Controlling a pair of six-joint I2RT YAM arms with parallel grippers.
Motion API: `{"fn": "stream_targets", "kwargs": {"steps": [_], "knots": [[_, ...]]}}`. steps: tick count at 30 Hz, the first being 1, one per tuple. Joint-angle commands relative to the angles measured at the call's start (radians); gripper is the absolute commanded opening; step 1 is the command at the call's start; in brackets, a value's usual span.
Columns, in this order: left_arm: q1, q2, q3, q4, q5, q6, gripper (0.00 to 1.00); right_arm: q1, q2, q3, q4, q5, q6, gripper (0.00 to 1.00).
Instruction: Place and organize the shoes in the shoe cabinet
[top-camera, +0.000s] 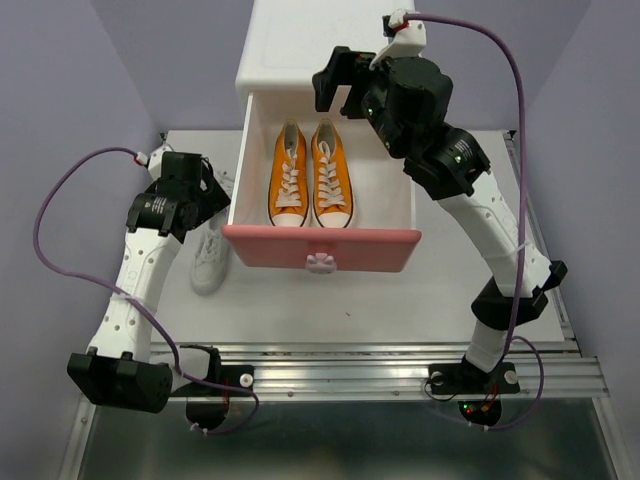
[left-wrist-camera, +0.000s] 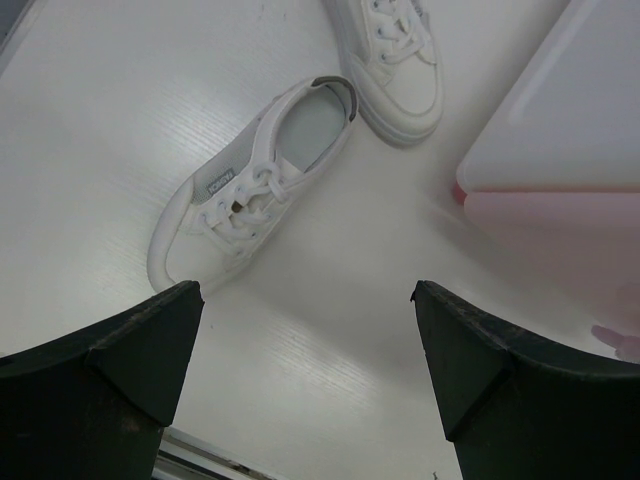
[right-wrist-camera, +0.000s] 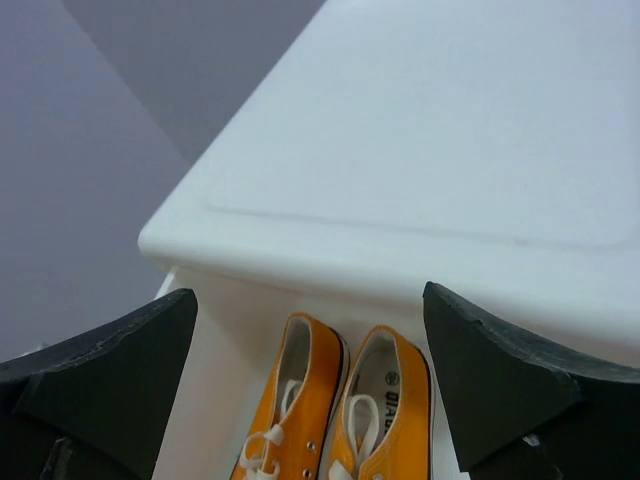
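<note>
The white shoe cabinet (top-camera: 298, 40) stands at the back. Its darker pink drawer (top-camera: 320, 246) is pulled out. Both orange sneakers (top-camera: 288, 176) (top-camera: 332, 176) lie side by side inside it, toes toward the front; they also show in the right wrist view (right-wrist-camera: 297, 400) (right-wrist-camera: 388, 400). One white sneaker (top-camera: 210, 260) lies on the table left of the drawer; a second is mostly hidden under my left arm. The left wrist view shows both white sneakers (left-wrist-camera: 250, 190) (left-wrist-camera: 395, 55). My left gripper (top-camera: 212, 188) (left-wrist-camera: 310, 330) is open and empty above them. My right gripper (top-camera: 342, 84) (right-wrist-camera: 310, 350) is open and empty over the drawer's back.
The open drawer's side wall (left-wrist-camera: 560, 110) is close to the right of the white sneakers. Purple walls enclose the white table (top-camera: 400, 300) on the left, right and back. A metal rail (top-camera: 380, 365) runs along the near edge.
</note>
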Motion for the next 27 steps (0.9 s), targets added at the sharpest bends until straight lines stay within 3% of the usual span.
{"fn": "stream_targets", "kwargs": {"steps": [1, 10, 17, 20, 27], "knots": [[0.006, -0.013, 0.088, -0.001, -0.012, 0.060, 0.99, -0.032, 0.070, 0.151, 0.081, 0.076, -0.116, 1.00], [0.006, -0.034, 0.190, -0.045, -0.004, 0.103, 0.99, -0.193, 0.170, 0.168, 0.265, -0.099, 0.005, 1.00], [0.006, -0.017, 0.505, -0.148, -0.009, 0.202, 0.99, -0.253, 0.199, 0.125, 0.276, -0.130, 0.047, 1.00], [0.006, 0.004, 0.616, -0.156, 0.040, 0.203, 0.99, -0.253, 0.176, 0.081, 0.265, -0.131, 0.056, 1.00], [-0.005, 0.081, 0.901, -0.094, 0.298, 0.222, 0.99, -0.262, 0.178, 0.068, 0.171, -0.156, 0.059, 1.00]]}}
